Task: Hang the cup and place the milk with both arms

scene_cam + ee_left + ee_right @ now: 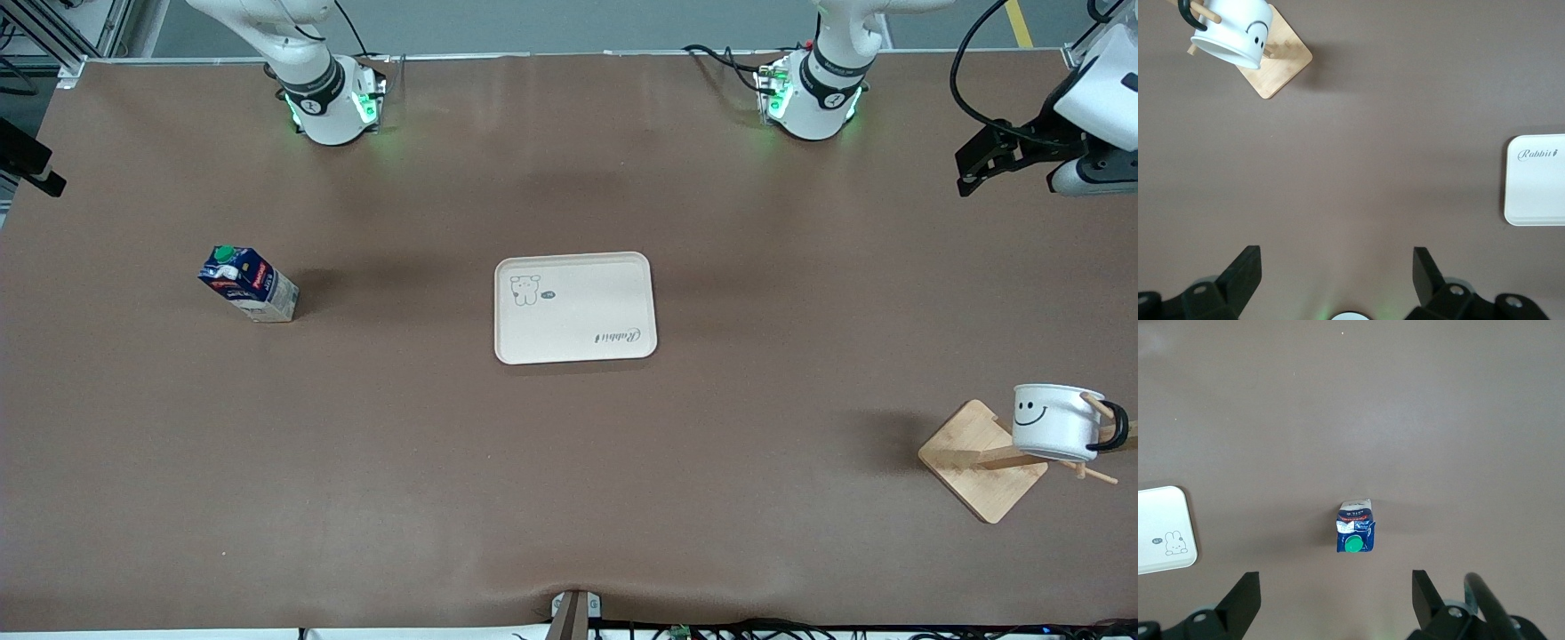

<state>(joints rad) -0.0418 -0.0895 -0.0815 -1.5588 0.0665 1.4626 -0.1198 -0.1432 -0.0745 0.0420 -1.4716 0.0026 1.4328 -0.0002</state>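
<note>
The white cup [1053,420] with the smiley face hangs tilted by its black handle on a peg of a wooden rack [973,462] at the left arm's end of the table. The left wrist view also shows the cup [1235,33]. The blue and white milk [249,284] stands upright with its green cap on top, toward the right arm's end. My left gripper [1337,257] hovers high over bare table near its base, open and empty. My right gripper [1336,581] hangs open high above the table, close beside the milk [1355,535]. Both grippers show in the front view.
A cream tray [578,311] with a small rabbit drawing lies empty at the table's middle; the wrist views show the tray's edges [1538,193] [1158,520]. My white and black left gripper juts over the table edge at the left arm's end.
</note>
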